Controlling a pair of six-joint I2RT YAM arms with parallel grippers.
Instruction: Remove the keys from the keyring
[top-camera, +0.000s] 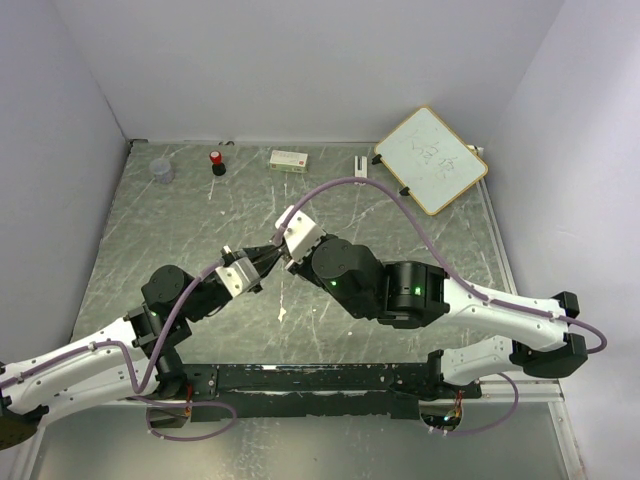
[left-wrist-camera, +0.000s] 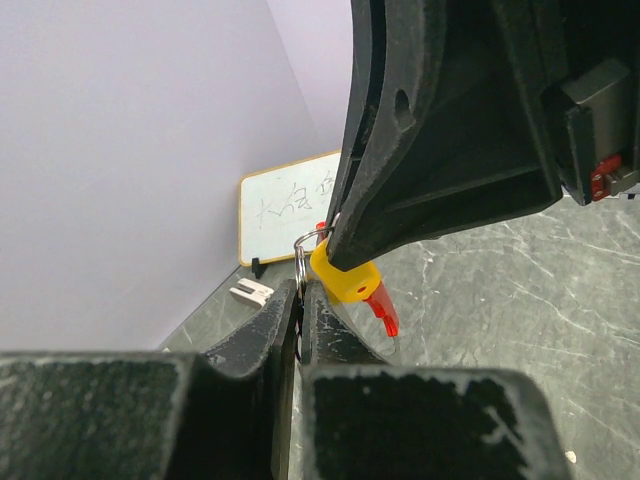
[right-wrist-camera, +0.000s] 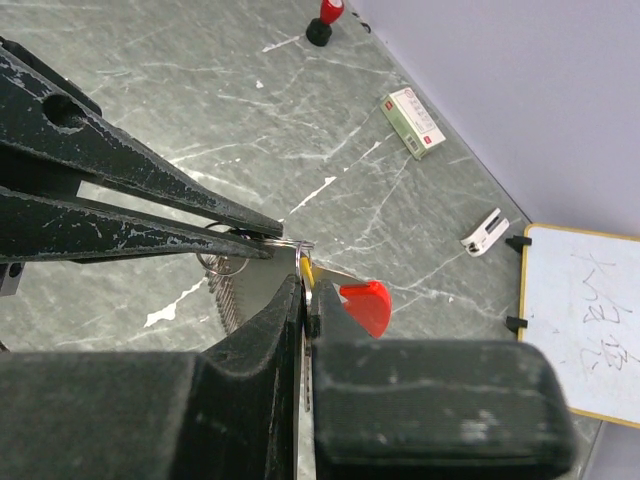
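Here, above the marbled grey-green table, the left gripper pinches shut on the keyring. The right gripper clamps the yellow key, the red key beside it. Lavender walls close three sides. The whiteboard, box and bottle line the far edge, well apart.

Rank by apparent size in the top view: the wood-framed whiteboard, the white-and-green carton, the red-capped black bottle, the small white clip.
1. wood-framed whiteboard
2. white-and-green carton
3. red-capped black bottle and small white clip: about alike, so unranked.
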